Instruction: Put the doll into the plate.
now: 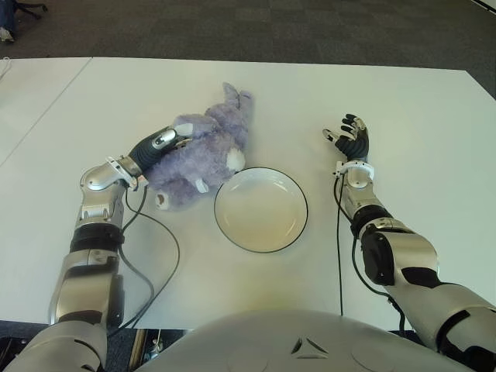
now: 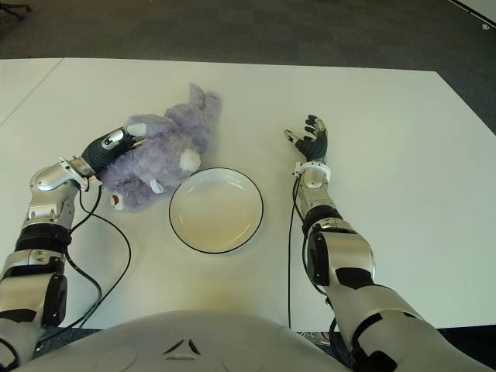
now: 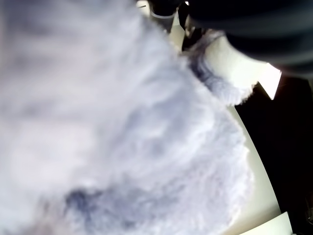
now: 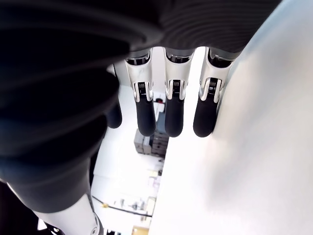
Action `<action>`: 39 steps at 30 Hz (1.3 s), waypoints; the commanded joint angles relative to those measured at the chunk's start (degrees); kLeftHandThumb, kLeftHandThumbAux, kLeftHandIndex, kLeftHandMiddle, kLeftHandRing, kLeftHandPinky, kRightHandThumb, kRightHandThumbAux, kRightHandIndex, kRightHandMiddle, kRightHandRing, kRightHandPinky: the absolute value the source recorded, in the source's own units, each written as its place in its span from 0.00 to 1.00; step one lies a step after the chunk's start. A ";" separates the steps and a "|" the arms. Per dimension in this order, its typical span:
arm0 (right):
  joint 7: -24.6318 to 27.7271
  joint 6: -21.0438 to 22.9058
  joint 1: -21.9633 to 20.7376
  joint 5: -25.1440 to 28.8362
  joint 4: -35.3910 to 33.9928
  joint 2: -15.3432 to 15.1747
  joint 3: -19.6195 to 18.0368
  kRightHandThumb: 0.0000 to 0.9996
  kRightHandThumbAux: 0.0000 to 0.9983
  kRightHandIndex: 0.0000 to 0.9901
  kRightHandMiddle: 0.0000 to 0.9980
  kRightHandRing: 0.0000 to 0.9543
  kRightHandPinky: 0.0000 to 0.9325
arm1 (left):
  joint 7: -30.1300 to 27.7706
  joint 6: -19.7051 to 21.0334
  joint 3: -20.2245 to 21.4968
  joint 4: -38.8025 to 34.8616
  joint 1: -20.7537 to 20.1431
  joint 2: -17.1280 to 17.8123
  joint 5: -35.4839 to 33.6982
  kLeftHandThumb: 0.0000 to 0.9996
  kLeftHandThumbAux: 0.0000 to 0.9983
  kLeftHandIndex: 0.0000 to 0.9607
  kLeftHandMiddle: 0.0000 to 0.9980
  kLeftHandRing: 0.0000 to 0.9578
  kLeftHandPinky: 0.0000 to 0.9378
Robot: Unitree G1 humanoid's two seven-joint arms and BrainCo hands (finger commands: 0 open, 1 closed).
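Note:
A fluffy purple doll (image 1: 209, 151) with white paws lies on the white table (image 1: 403, 101), touching the left rim of an empty white plate (image 1: 260, 209) with a dark edge. My left hand (image 1: 172, 138) lies over the doll's left side with its fingers curled into the fur. The left wrist view is almost filled by the doll's fur (image 3: 122, 127). My right hand (image 1: 353, 136) is to the right of the plate, open. Its fingers (image 4: 174, 115) are straight with nothing between them.
A black cable (image 1: 167, 256) loops on the table from my left wrist toward the near edge. Another cable (image 1: 339, 248) runs along my right forearm. Dark carpet (image 1: 310, 27) lies beyond the table's far edge.

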 commanded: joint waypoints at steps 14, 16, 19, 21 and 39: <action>-2.07 5.74 9.08 -2.93 5.90 2.00 3.85 0.17 0.84 0.14 0.21 0.24 0.29 | 2.19 -0.57 -3.37 4.73 -3.57 -3.05 2.44 0.00 0.26 0.03 0.16 0.19 0.26; -1.50 6.10 8.95 -2.47 5.92 2.07 3.56 0.18 0.83 0.14 0.21 0.25 0.30 | 4.26 -2.69 -4.02 5.09 -3.83 -2.98 4.36 0.00 0.30 0.05 0.18 0.22 0.32; -0.91 6.49 8.89 -1.92 5.94 2.16 3.15 0.18 0.83 0.15 0.22 0.26 0.29 | 7.96 -6.59 -5.19 5.27 -3.93 -2.83 7.72 0.12 0.44 0.07 0.20 0.26 0.39; -0.23 6.82 8.87 -1.26 5.95 2.23 2.63 0.18 0.83 0.15 0.22 0.25 0.28 | 12.71 -11.72 -6.78 5.25 -3.88 -2.16 13.05 0.17 0.49 0.07 0.22 0.28 0.40; 0.86 6.79 8.82 1.15 5.77 2.76 0.87 0.24 0.85 0.16 0.23 0.27 0.30 | 30.67 -22.03 -15.47 7.25 -5.15 4.70 33.48 0.11 0.71 0.06 0.32 0.42 0.45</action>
